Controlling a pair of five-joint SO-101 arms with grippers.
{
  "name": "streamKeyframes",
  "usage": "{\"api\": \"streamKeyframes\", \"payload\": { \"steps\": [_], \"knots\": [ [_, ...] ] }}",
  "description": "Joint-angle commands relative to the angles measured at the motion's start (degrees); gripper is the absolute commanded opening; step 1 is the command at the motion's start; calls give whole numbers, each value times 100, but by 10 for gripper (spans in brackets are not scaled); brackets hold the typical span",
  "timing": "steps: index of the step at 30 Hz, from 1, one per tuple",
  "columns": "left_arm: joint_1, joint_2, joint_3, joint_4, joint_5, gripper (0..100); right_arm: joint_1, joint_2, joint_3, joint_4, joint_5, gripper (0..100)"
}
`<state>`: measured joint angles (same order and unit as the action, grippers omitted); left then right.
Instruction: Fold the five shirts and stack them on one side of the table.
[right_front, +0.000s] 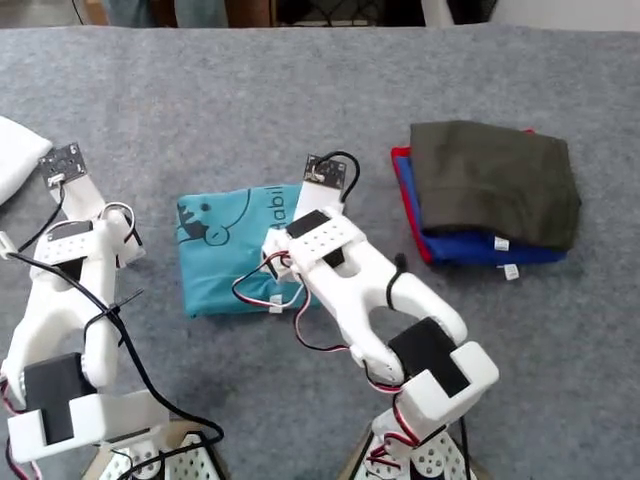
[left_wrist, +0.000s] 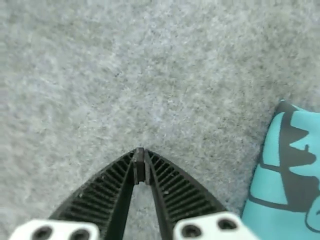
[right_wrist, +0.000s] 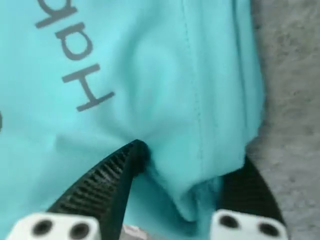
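Note:
A folded teal shirt (right_front: 225, 255) with dark print lies mid-table on the grey cloth. My right gripper (right_wrist: 192, 165) is closing on the teal shirt (right_wrist: 150, 75) at its right edge, with cloth bunched between a finger on top and a finger at the side. The left gripper (left_wrist: 140, 167) is shut with nothing in it, low over bare grey cloth to the left of the teal shirt (left_wrist: 290, 170). At the right sits a stack: an olive shirt (right_front: 495, 180) on top, a blue shirt (right_front: 470, 245) under it, and a red shirt (right_front: 400, 160) peeking out below. A white shirt (right_front: 12, 155) lies at the far left edge.
The grey table cloth (right_front: 250, 90) stretches open behind the shirts. Loose cables (right_front: 130, 330) trail over both arms near the front.

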<state>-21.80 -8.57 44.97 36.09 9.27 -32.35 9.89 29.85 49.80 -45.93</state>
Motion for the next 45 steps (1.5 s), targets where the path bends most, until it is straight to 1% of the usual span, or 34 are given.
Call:
{"api": "streamKeyframes", "payload": {
  "steps": [1, 3, 5, 11, 13, 16, 20, 23, 26, 29, 38, 41, 45],
  "knots": [
    [-66, -26, -268, 35, -211, 29, -62, 66, -163, -105, 237, 85],
    [-66, -26, -268, 35, -246, 29, -62, 66, -163, -105, 264, 64],
    [-66, -26, -268, 35, -246, 29, -62, 13, -163, -105, 264, 12],
    [-66, -26, -251, 35, -264, 29, -62, -620, -163, -9, 281, 14],
    [-66, -26, -251, 35, -273, 29, -62, -927, -163, 132, 519, 14],
    [-75, -26, -242, 35, -273, 29, 202, -1376, -171, 281, 1231, 15],
    [-268, -35, -277, 35, -255, 29, 818, -1965, -365, 431, 2910, 15],
    [-400, -35, -295, 35, -246, 29, 1371, -2070, -593, 360, 4123, 15],
    [-391, -35, -286, 35, -246, 29, 1820, -2070, -901, 343, 5090, 15],
    [-374, -26, -286, 35, -246, 29, 2119, -2070, -1279, 343, 5890, 15],
    [-391, -35, -251, 35, -255, 29, 2716, -2070, -2123, 343, 7868, 15],
    [-391, -35, -242, 35, -264, 29, 3121, -2026, -2299, 290, 8369, 15],
    [-400, -35, -233, 44, -264, 29, 3886, -1719, -2404, -185, 8738, 15]
  ]
}}
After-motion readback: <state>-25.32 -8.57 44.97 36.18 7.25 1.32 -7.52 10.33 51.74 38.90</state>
